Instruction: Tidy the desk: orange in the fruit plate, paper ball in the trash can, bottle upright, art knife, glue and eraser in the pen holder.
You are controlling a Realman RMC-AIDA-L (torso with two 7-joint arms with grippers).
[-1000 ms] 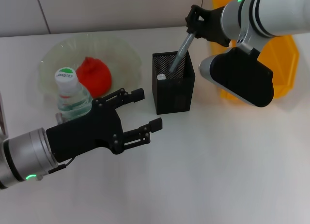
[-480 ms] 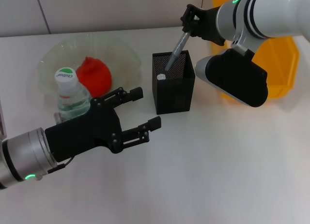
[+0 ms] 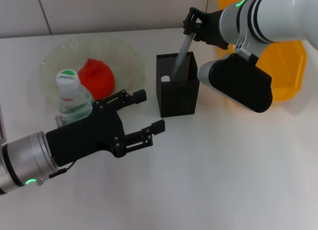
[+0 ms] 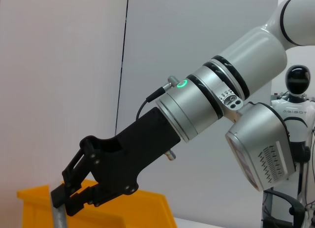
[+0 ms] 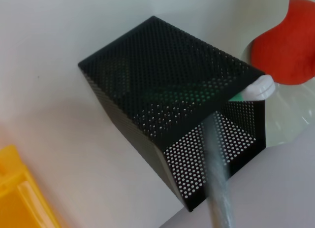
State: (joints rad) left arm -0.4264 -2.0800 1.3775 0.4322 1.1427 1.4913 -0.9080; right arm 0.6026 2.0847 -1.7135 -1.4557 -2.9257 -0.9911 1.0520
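Glue [image 3: 182, 53], the thin grey tube, is pinched at its upper end by the right gripper [image 3: 190, 27], and it slants down from the fingers so that its lower end is already inside the mouth of the pen holder [image 3: 178, 85], directly beneath and slightly toward the robot from that gripper. A white-tipped item, judged to be the art knife [image 3: 165, 79], is seen inside the holder near the tube's lower end, with a trace of mint green visible in the right wrist view. The tube is held tilted, not upright, so a release here could let it fall against the rim, or its tip could catch on the mesh wall or on the knife and lever the light holder over. A downward push while jammed could also slide the holder across the desk [image 3: 223, 165]. The left gripper [image 3: 144, 113] hovers with its fingers spread wide and nothing between them, just short of the holder, with the bottle [image 3: 72, 97] upright behind it.
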